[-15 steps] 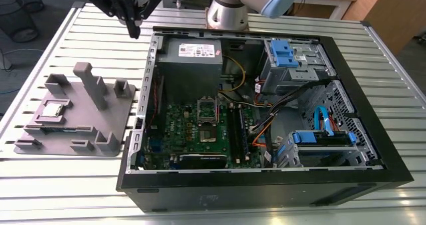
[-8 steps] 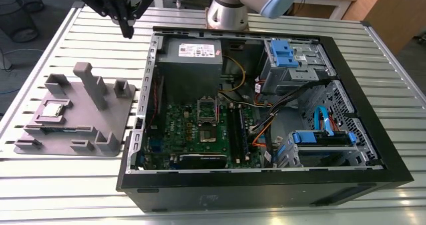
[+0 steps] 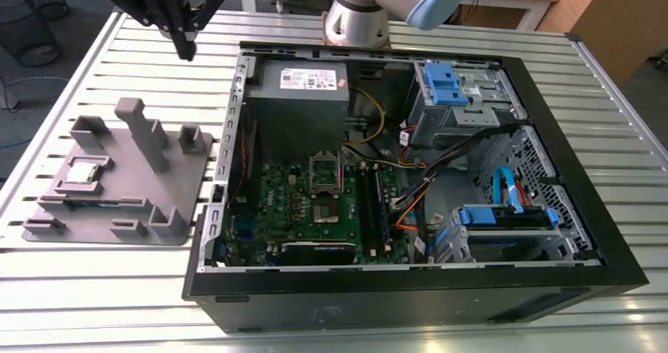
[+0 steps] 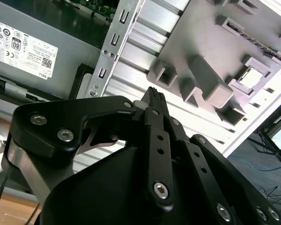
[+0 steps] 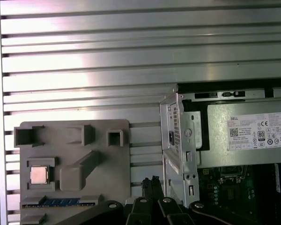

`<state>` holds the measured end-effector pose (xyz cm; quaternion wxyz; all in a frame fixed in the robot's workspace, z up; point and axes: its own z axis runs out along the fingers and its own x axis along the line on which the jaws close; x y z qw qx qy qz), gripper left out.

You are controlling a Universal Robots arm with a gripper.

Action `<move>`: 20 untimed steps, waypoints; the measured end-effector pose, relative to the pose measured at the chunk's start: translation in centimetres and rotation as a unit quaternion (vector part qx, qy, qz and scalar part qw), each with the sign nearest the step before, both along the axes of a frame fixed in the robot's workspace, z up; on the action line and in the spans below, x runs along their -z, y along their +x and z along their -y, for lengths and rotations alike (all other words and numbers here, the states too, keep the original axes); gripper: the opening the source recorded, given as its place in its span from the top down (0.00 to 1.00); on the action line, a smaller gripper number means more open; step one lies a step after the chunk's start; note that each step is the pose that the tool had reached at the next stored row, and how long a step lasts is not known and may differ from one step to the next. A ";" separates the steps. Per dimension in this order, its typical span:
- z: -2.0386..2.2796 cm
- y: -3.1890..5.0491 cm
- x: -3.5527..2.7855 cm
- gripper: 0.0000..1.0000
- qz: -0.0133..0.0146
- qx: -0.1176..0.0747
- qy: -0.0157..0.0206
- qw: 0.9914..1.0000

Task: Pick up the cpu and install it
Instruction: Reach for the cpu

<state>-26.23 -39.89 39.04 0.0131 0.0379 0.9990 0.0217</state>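
The claw [image 3: 187,49] hangs clenched on nothing above the slatted counter [image 3: 105,290], just outside the open computer case [image 3: 553,142]. The cpu [image 3: 84,171] lies well apart from it, seated in a square pocket of the grey tray [image 3: 183,182]. The pocket probably keeps it flat and in a known spot for grasping.
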 end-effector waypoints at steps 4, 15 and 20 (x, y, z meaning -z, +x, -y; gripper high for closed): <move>0.00 -0.88 0.05 0.89 0.000 0.000 0.000 1.000; 0.00 -2.79 0.12 0.89 0.000 0.000 0.000 1.000; 0.00 -3.36 0.14 0.89 0.000 0.000 0.000 1.000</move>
